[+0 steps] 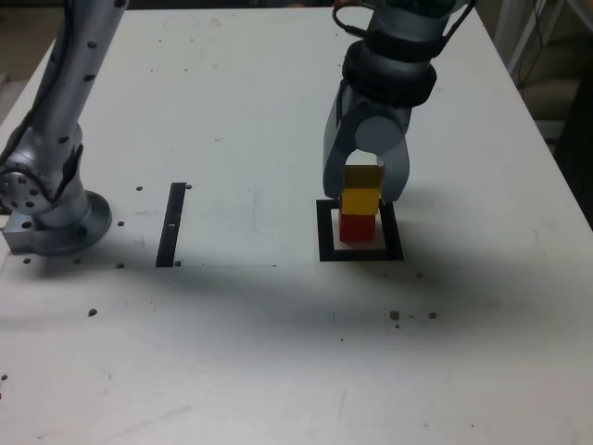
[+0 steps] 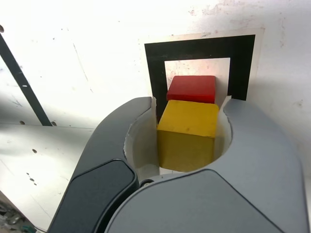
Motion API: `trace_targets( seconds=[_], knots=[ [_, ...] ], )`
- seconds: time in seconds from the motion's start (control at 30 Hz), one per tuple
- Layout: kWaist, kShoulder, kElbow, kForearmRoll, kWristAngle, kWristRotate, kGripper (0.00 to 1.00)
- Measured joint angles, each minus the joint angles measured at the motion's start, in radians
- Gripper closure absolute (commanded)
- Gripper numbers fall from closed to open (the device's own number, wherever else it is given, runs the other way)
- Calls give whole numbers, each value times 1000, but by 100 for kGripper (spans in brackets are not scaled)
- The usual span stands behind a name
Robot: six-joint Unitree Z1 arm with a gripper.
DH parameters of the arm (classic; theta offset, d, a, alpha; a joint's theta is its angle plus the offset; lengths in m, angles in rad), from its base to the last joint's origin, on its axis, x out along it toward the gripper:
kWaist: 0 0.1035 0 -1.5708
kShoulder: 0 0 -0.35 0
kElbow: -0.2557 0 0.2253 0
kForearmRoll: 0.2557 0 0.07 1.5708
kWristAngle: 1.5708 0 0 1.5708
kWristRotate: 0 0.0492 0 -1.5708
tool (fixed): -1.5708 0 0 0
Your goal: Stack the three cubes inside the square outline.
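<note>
1. So, the yellow cube (image 1: pixel 360 201) sits on the red cube (image 1: pixel 357 227), and both stand inside the square outline (image 1: pixel 324 232), which lies nearer the table's (image 1: pixel 232 111) right edge than its left edge in the exterior view, abt midway btwn the far and near edges.
2. In the wrist view the yellow top looks shifted a little off the red one, w/ a strip of red showing past its far edge. Could be camera angle only; check before letting go.
3. The gripper (image 1: pixel 363 189) comes down from above, w/ its jaws close against two opposite sides of the yellow cube. Whether they pinch it or stand just clear of it I can't tell.
4. Step in hand, as I judge it: release the yellow cube on the stack. Do it well by opening slowly and evenly, so neither pad drags the cube sideways.
5. Then lift straight up, no swing, until the fingertips clear the top face; a brush on the way up would likely topple both.
6. The red cube has pale margin inside the black border on the sides I can see, so no need to nudge the base.
7. Green cube: not in either view. It goes on top next, so a square, centred yellow matters.
8. Further out, the thin black strip (image 1: pixel 171 225) and the arm base (image 1: pixel 56 218) sit toward the table's left edge in the exterior view, well apart from the stack.
</note>
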Motion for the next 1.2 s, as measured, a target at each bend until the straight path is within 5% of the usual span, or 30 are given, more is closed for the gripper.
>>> trace_targets(
  seconds=[0.1, 0.47, 1.2],
  knots=[
    [0, 0, 10, -8, -1, 0, 1],
    [0, -1, 26, -17, 1, 0, 1],
    [158, -79, 13, 13, 87, 100, 0]
  ],
)
